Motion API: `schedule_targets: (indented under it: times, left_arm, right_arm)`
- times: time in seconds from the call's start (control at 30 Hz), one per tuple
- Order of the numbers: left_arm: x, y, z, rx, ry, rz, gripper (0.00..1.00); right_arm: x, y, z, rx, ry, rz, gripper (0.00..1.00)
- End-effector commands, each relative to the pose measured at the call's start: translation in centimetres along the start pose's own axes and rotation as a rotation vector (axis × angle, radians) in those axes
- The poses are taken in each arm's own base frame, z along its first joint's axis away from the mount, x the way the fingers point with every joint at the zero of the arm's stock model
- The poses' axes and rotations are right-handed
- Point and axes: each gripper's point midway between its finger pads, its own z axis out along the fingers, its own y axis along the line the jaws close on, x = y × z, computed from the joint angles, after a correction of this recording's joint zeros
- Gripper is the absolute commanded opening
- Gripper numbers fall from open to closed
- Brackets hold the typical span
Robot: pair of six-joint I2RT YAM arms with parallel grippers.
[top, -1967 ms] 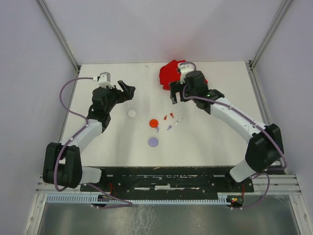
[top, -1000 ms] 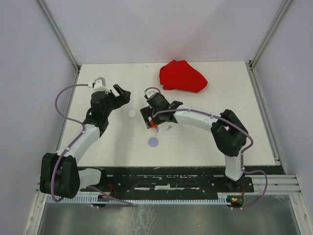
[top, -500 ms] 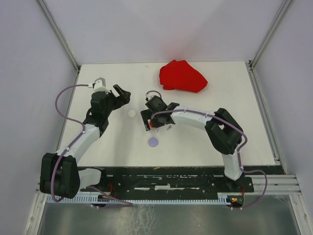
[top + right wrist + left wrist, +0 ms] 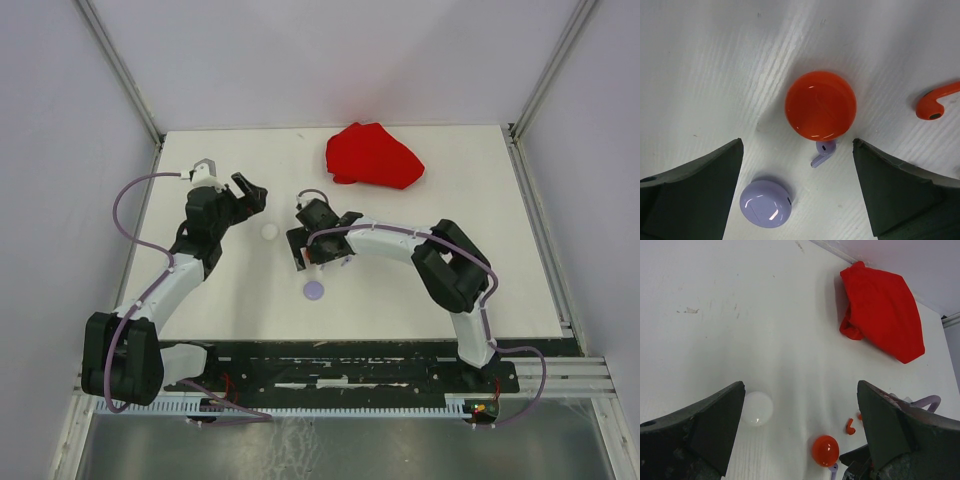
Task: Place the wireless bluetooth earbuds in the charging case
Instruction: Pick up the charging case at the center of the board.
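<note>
Nearest the arm bases on the white counter (image 4: 390,300) lies the closed lilac charging case (image 4: 766,203). Just beyond it hangs the right claw (image 4: 797,146), fingers spread wide and holding nothing.

In the right wrist view, the round red charging case (image 4: 821,112), also closed, sits between those fingers at 1 o'clock from the lilac one. A lilac earbud (image 4: 823,153) lies on the counter at the red case's 6 o'clock, its head right at the rim. A red earbud (image 4: 937,101) lies apart at the case's 3 o'clock.

Farther out in the top view, at 10 o'clock from the right claw, the white charging case (image 4: 269,231) rests near the left claw (image 4: 801,385). That claw is likewise spread and empty. A crumpled red cloth (image 4: 372,157) lies by the far edge, toward 1 o'clock.
</note>
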Motion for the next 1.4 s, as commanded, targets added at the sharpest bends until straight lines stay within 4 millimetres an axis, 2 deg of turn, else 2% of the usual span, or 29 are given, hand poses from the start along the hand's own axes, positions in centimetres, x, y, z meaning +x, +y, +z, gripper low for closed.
schedule_targets:
  times: [0.0, 1.1, 1.37]
  left_arm:
    - [-2.4, -1.3, -0.2, 0.031, -0.062, -0.018, 0.99]
    - [-2.2, -0.4, 0.1, 0.004, -0.055, -0.018, 0.99]
    - [-2.2, -0.3, 0.1, 0.000, -0.053, -0.025, 0.99]
  right_arm:
    - [-1.8, 1.7, -0.2, -0.048, -0.040, 0.010, 0.99]
    - [-5.1, 3.9, 2.9, -0.077, -0.053, -0.037, 0.99]
    - [-5.1, 2.4, 2.3, -0.016, -0.064, -0.104, 0.99]
